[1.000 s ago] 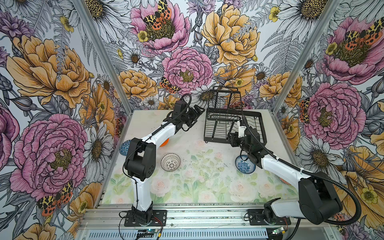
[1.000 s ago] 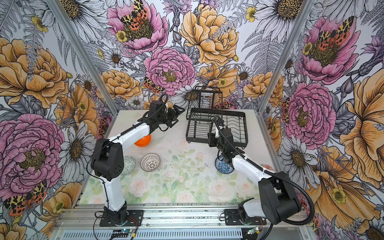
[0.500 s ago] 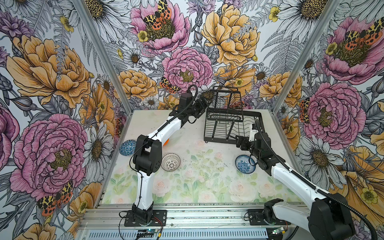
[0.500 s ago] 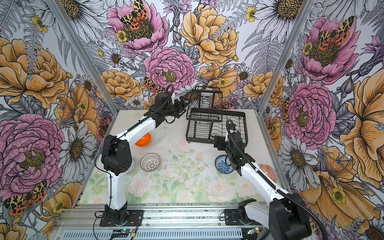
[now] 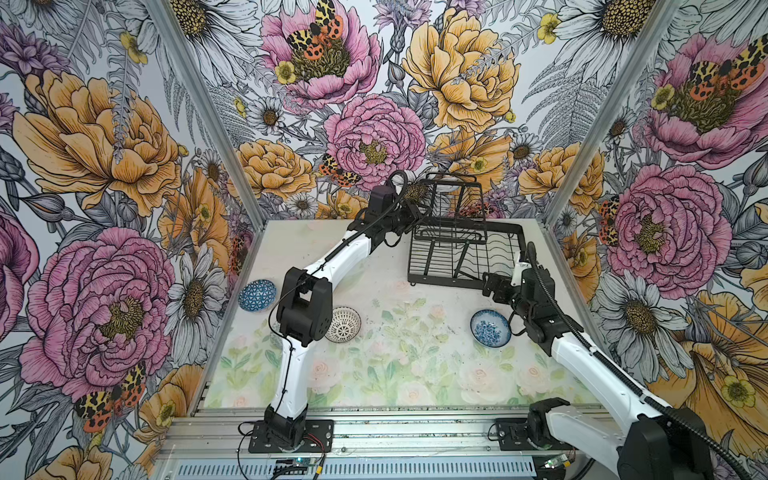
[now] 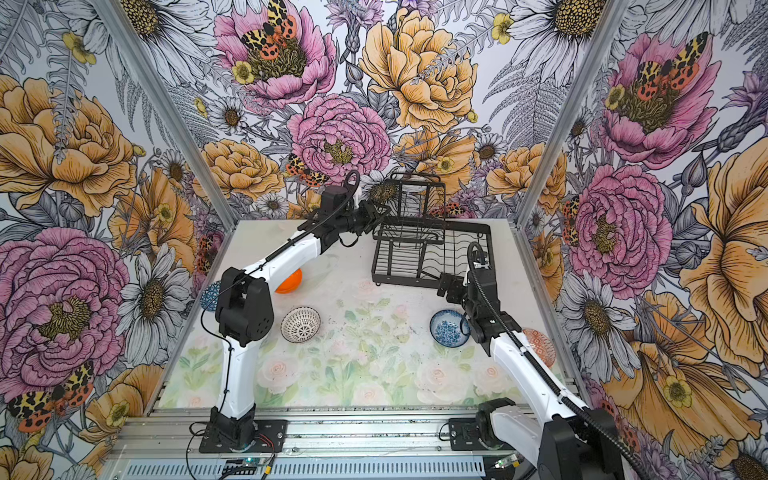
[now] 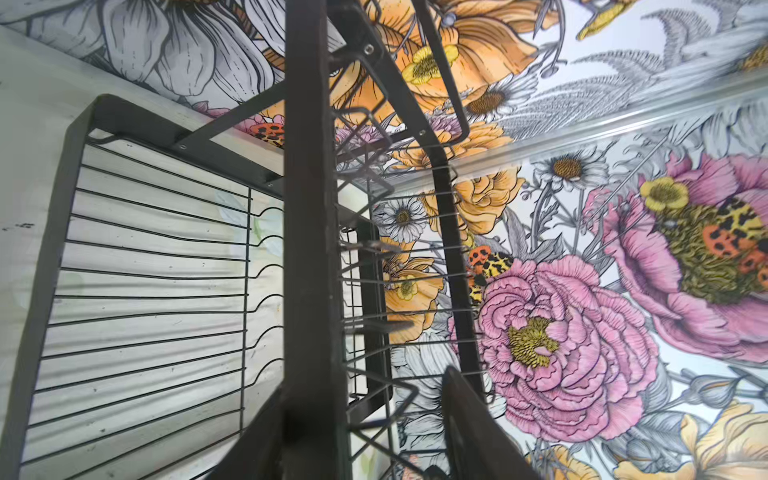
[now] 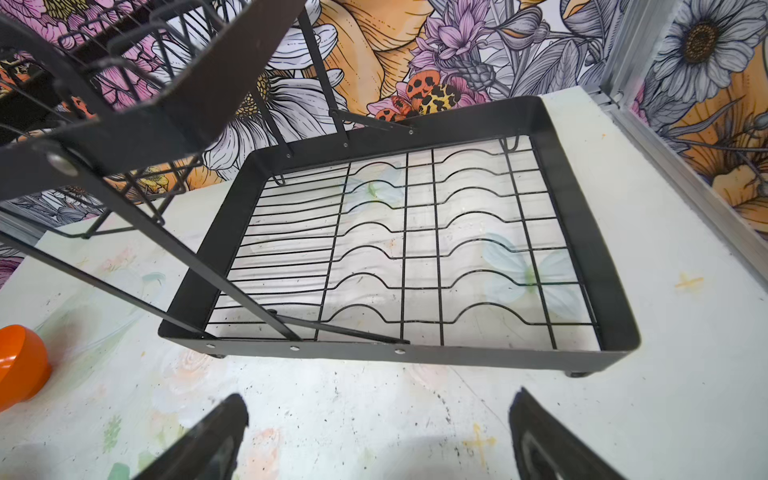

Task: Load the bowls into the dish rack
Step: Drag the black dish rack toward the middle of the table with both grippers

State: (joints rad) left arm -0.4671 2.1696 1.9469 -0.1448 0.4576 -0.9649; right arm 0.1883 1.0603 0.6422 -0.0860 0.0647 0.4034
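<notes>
1. The right gripper has backed off the dish rack, fingers spread wide and empty. The rack's near rim is just ahead of it.
2. The left gripper has reached the raised tier, with a frame bar between its fingers — clamped or not, I cannot tell.
3. Nothing is loaded yet — the floral bowl sits just behind the right gripper.
4. Bare table surrounds that bowl, while the tier's wires crowd the left gripper.

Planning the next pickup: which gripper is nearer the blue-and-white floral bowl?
Right. The right gripper hovers just beyond the floral bowl, at the dish rack's front rim; the left gripper is far off, at the rack's raised tier.
</notes>
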